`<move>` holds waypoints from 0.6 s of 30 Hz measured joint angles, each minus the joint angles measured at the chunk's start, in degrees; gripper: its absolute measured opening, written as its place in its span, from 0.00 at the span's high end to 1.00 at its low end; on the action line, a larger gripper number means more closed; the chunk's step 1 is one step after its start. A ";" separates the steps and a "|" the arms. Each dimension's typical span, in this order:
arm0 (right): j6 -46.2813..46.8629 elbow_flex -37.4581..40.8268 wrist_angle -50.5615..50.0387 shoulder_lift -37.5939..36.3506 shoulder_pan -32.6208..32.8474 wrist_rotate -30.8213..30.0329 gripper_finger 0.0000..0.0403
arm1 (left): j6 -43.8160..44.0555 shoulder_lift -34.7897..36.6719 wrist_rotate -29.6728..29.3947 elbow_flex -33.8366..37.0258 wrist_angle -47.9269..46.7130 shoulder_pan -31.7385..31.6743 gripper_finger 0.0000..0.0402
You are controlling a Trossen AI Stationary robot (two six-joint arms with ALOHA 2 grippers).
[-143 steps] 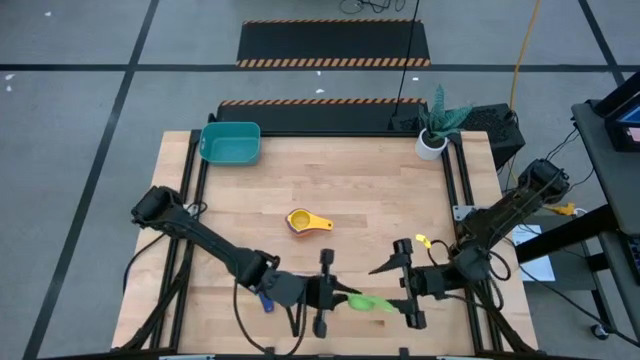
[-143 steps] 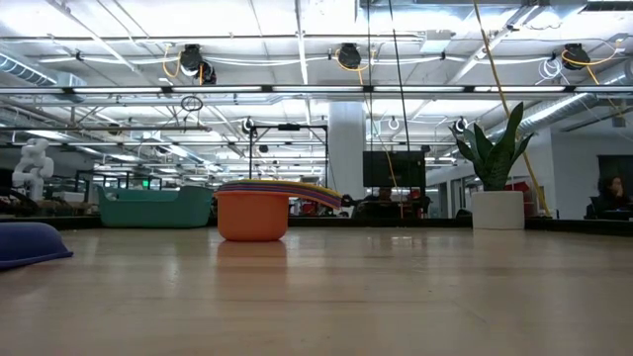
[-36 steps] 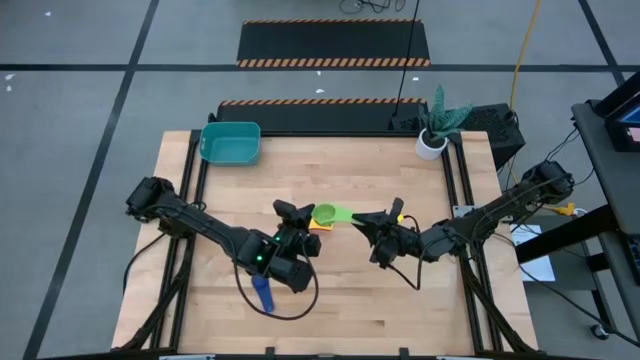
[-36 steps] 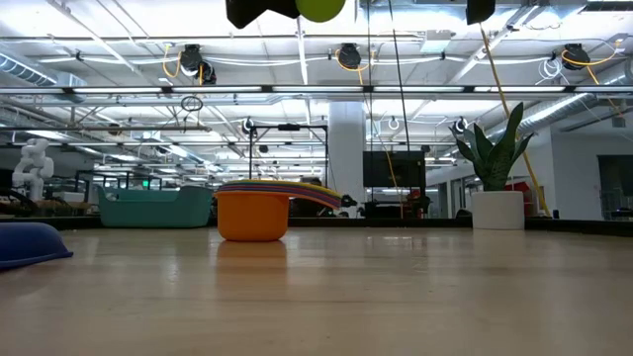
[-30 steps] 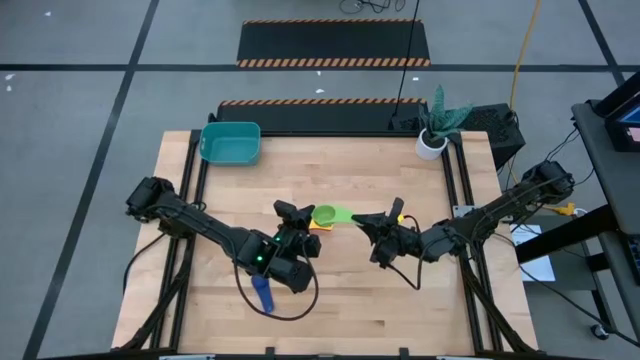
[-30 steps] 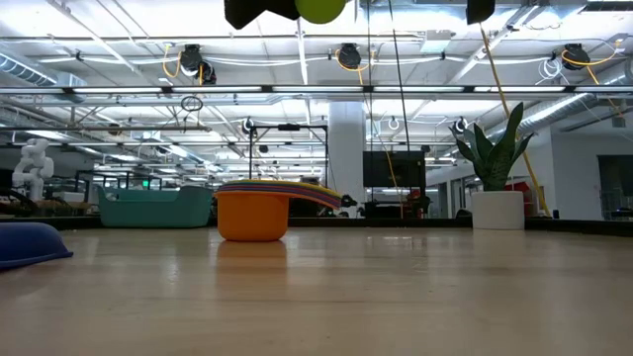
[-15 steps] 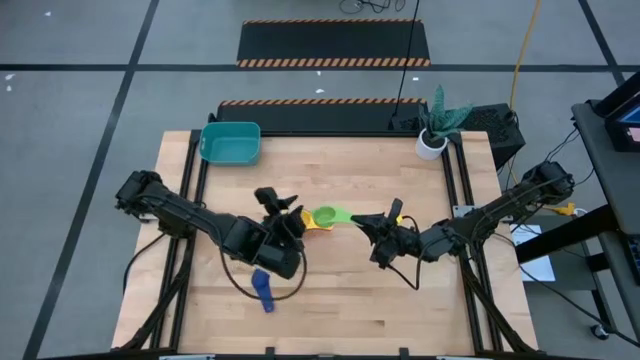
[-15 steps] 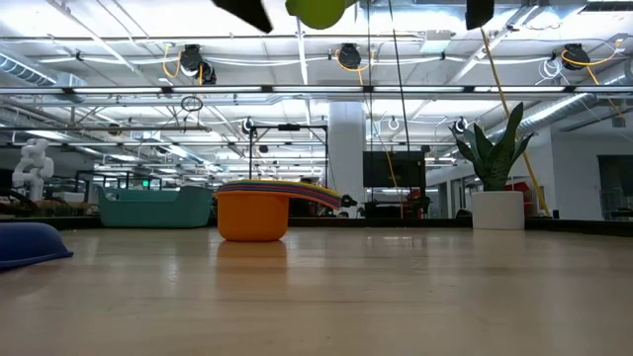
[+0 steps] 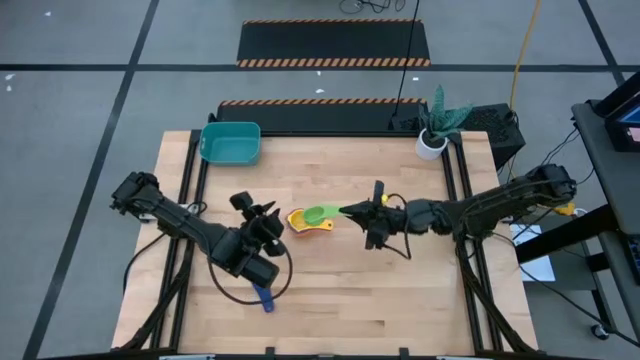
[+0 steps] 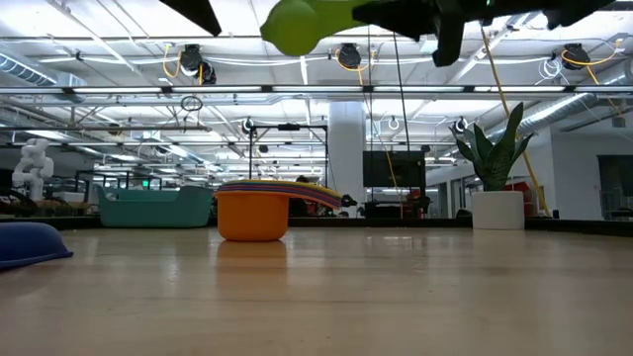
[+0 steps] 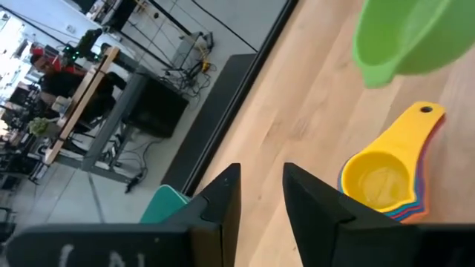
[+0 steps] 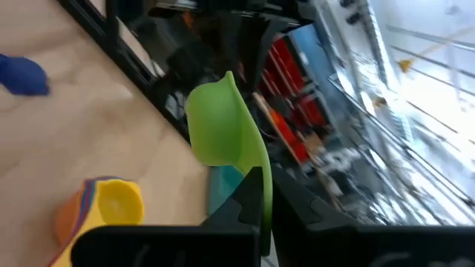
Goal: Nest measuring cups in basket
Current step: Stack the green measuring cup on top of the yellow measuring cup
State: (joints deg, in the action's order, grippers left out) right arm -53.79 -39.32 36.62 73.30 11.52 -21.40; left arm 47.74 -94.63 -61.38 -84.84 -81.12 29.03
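A green measuring cup [image 9: 314,214] hangs in the air over a nested stack of cups [image 9: 308,224] with a yellow one [image 11: 380,180] on top and an orange one [image 10: 252,216] lowest, resting on the table's middle. My right gripper [image 9: 356,212] is shut on the green cup's handle. My left gripper [image 9: 258,210] stands open to the left of the stack, nothing between its fingers [image 11: 225,194]. A dark blue cup [image 9: 263,298] lies upside down near the front edge. The teal basket [image 9: 230,143] sits at the far left corner. My right gripper pinches the free end of the green cup's handle [image 12: 257,172] between its two fingers. The fingers come level from the table's right and lie along the handle. The cup [image 10: 297,27] is lifted clear, its bowl out ahead of the fingers above the stack.
A white plant pot [image 9: 431,144] stands at the far right corner. Bare wood lies between the stack and the basket and along the right half of the table. Dark rails run along the left and right table edges.
My left gripper has come off the green cup and drawn back toward the table's left edge. My right gripper has carried the cup by its handle a little toward the left and lower, so that the bowl now hangs over the stack.
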 joint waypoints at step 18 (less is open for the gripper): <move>-3.06 1.11 11.31 10.69 -5.97 9.49 1.00 | 8.14 0.81 -0.56 1.63 -2.88 1.10 0.77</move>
State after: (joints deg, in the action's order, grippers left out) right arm -56.85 -38.22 47.93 83.99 5.56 -11.91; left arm 55.88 -93.82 -61.94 -83.20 -84.00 30.13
